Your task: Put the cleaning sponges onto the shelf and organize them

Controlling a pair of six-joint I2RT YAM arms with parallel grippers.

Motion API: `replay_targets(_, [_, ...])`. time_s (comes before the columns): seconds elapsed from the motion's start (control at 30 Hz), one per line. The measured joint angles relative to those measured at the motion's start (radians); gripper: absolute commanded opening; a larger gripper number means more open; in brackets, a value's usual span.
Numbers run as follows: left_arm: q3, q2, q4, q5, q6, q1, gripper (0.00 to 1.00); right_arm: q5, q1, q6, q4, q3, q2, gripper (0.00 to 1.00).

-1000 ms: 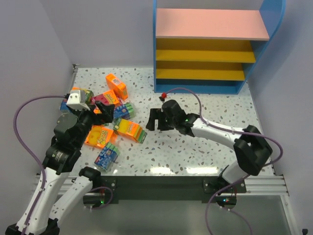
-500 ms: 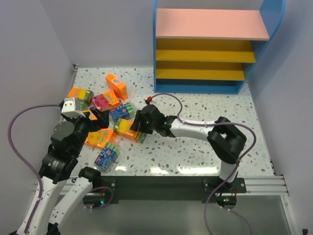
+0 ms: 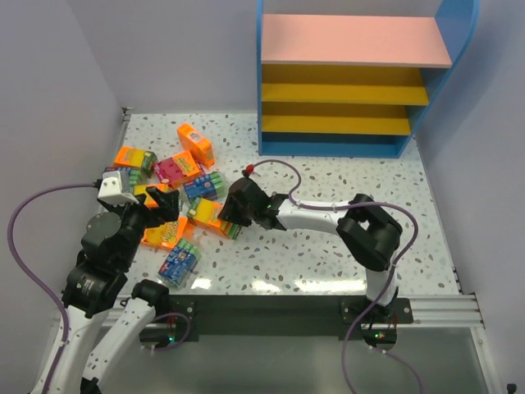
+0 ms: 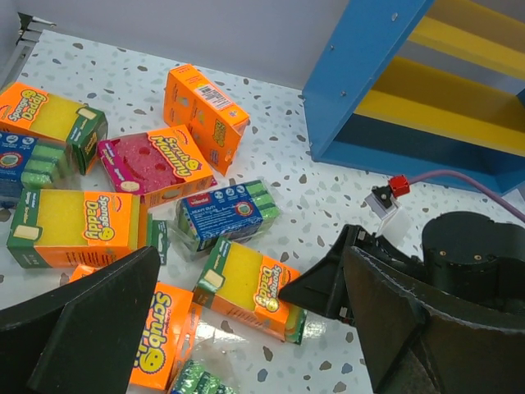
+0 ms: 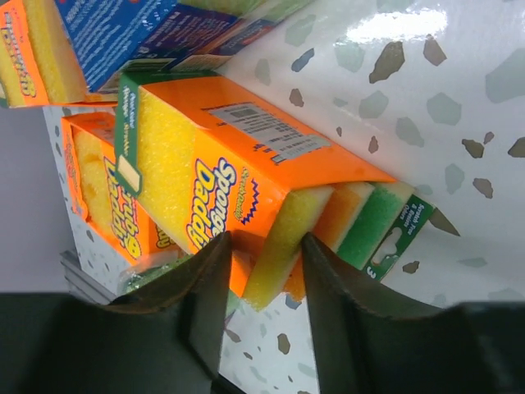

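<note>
Several sponge packs lie scattered at the left of the table. My right gripper (image 3: 234, 209) reaches into the pile, and its jaws (image 5: 264, 246) are closed on the end of an orange "Sponge Daddy" pack (image 5: 205, 156), which still lies on the table (image 3: 215, 217). The yellow sponge layer sits between the fingers. The left wrist view shows this pack (image 4: 246, 287) with the right gripper (image 4: 328, 283) at its end. My left gripper (image 3: 164, 203) hovers over the pile, open and empty (image 4: 252, 254). The blue-framed shelf (image 3: 353, 82) stands at the back right with bare tiers.
Around the gripped pack lie a blue pack (image 4: 225, 215), a magenta pack (image 4: 152, 160), an upright orange pack (image 4: 205, 103) and more orange packs (image 4: 78, 226). The right arm's cable with its red tag (image 3: 248, 168) loops over the table. The wall is close on the left.
My right arm swung left from the table's middle into the pile and its jaws narrowed onto the orange pack. My left gripper pulled back a little toward the near left.
</note>
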Motion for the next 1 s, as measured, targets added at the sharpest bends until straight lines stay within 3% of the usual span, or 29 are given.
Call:
replay_targets(0.03, [-0.003, -0.002, -0.002, 0.000, 0.000, 0.000, 1.00, 0.004, 0.000, 0.005, -0.002, 0.000, 0.005, 0.29])
replay_targets(0.13, [-0.003, 0.000, -0.010, 0.000, 0.000, 0.000, 1.00, 0.004, -0.002, 0.030, 0.013, 0.010, 0.019, 0.07])
replay_targets(0.2, [-0.003, 0.000, -0.014, 0.000, 0.000, 0.000, 1.00, 0.004, -0.004, 0.040, 0.020, 0.011, 0.021, 0.00])
replay_targets(0.37, [-0.003, 0.000, -0.023, 0.001, -0.001, 0.000, 1.00, 0.004, -0.013, 0.058, 0.079, -0.048, -0.003, 0.00])
replay_targets(0.5, [-0.003, 0.000, -0.023, 0.002, -0.002, 0.000, 1.00, 0.004, -0.035, 0.060, 0.096, -0.187, -0.117, 0.00])
replay_targets(0.77, [-0.004, 0.026, -0.007, 0.027, -0.010, 0.000, 1.00, 0.004, -0.215, 0.045, 0.027, -0.563, -0.604, 0.00])
replay_targets(1.0, [-0.005, 0.097, 0.035, 0.068, -0.026, 0.000, 1.00, 0.042, -0.436, -0.003, -0.095, -0.607, -1.047, 0.00])
